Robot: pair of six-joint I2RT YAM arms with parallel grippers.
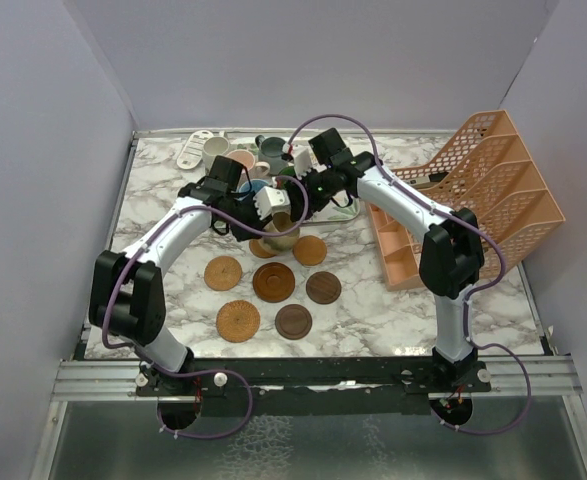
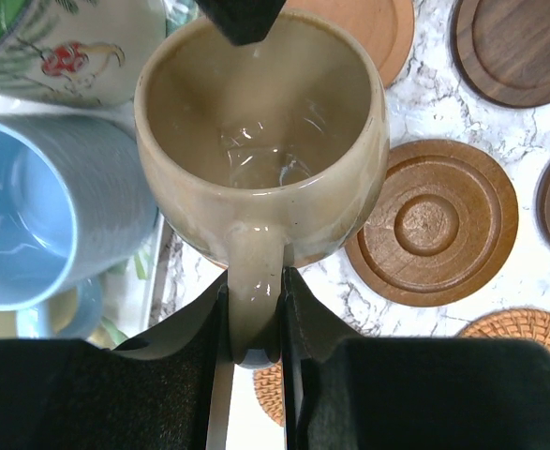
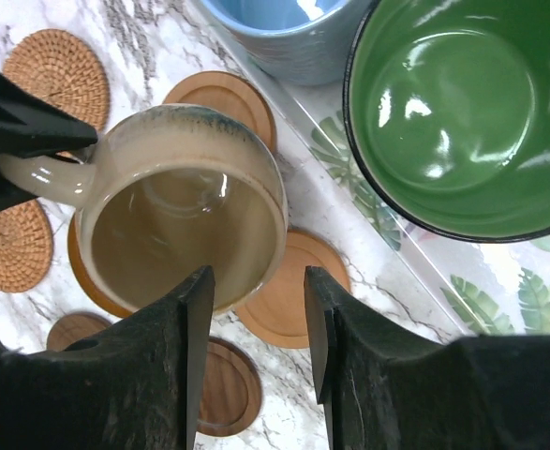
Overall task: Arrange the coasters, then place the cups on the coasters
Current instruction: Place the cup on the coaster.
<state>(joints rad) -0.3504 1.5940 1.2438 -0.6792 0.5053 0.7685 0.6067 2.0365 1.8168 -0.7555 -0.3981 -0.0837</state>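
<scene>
Left gripper [image 2: 254,314] is clamped on the handle of the tan mug [image 2: 256,141], which sits upright over the wooden coasters [image 2: 434,220], just beside the leaf-patterned tray [image 3: 499,291]. Right gripper [image 3: 256,319], jaws apart, hangs at the mug's rim.

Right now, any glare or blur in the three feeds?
Left wrist: glare spots on the glazed bottom of the tan cup; the jaws at the bottom edge are dark and soft, the wooden coaster sharp. Right wrist: bright reflections inside the green cup. Top external: even light, faint shadows on the table.
</scene>
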